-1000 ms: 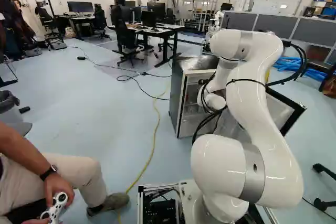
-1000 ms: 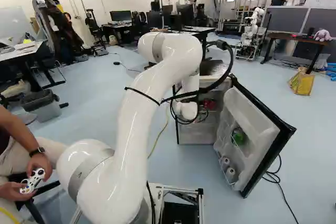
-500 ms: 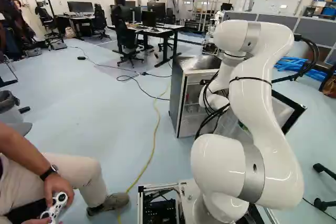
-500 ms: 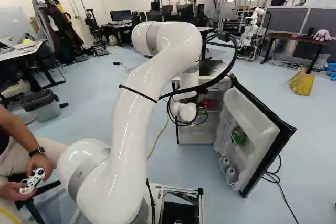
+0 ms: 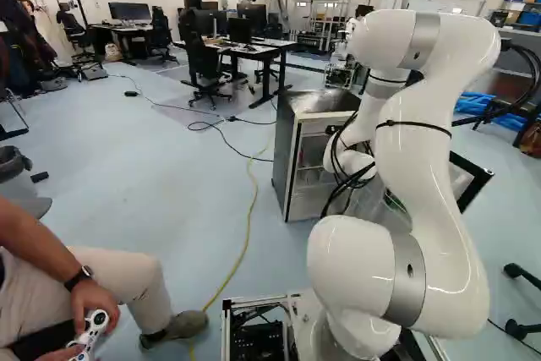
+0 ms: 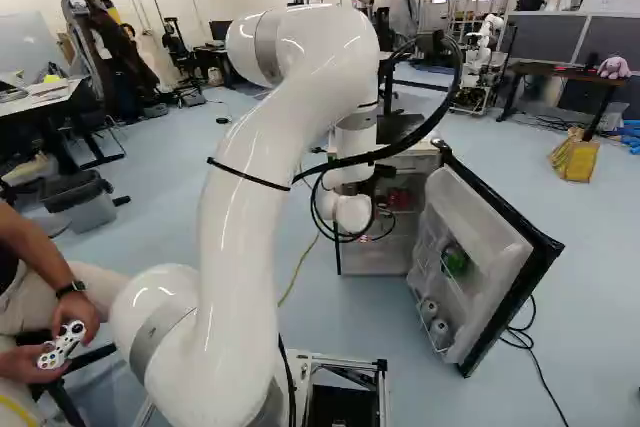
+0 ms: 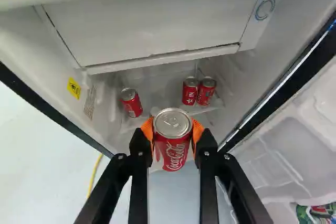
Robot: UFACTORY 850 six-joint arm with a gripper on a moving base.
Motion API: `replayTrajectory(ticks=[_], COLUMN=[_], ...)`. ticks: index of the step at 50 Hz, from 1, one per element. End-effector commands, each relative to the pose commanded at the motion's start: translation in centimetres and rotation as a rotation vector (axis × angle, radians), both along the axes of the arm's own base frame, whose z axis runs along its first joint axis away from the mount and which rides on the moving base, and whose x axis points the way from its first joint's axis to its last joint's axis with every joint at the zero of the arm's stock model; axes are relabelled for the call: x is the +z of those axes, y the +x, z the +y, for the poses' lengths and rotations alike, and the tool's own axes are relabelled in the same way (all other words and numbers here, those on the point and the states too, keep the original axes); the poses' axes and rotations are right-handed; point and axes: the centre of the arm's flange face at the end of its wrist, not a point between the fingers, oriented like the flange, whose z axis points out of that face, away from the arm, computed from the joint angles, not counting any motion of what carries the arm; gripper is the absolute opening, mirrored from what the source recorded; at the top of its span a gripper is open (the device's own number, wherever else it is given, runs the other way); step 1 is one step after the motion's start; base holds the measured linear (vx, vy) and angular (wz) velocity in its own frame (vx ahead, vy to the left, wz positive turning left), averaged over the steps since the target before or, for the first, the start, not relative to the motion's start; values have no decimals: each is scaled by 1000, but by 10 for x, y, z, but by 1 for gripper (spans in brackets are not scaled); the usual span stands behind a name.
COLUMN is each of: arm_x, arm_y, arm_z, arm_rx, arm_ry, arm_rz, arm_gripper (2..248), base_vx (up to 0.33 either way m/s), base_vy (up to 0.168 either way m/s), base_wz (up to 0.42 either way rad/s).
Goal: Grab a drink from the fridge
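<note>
Base hasn't moved. Over the last second the arm (image 5: 423, 150) has lifted at the elbow and drawn back toward its foot joint; fridge (image 5: 287, 154) and open door (image 6: 495, 247) sit as they did. Reads as the pull-out under way, grab itself done. Gripper (image 7: 172, 134) is clamped on a red can (image 7: 172, 148), orange pads on both sides, at the fridge's front opening. Can't tell if it's fully past the shelf. Can is about upright: lid up, base to floor, long axis roughly parallel to the standing cans (image 7: 189, 92) behind.
</note>
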Motion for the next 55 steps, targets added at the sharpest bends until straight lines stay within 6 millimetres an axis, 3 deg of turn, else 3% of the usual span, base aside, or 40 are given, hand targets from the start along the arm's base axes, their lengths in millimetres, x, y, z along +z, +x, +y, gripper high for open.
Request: replayTrajectory(ticks=[30,55], arm_x=[43,72], arm_y=[-47,-56], arm_z=[13,17], arm_rx=[-22,-24], arm_ry=[-6,-28], arm_rz=[-12,-54], arm_gripper=[92,92], base_vx=[0,0], base_vy=[0,0], base_wz=[0,0])
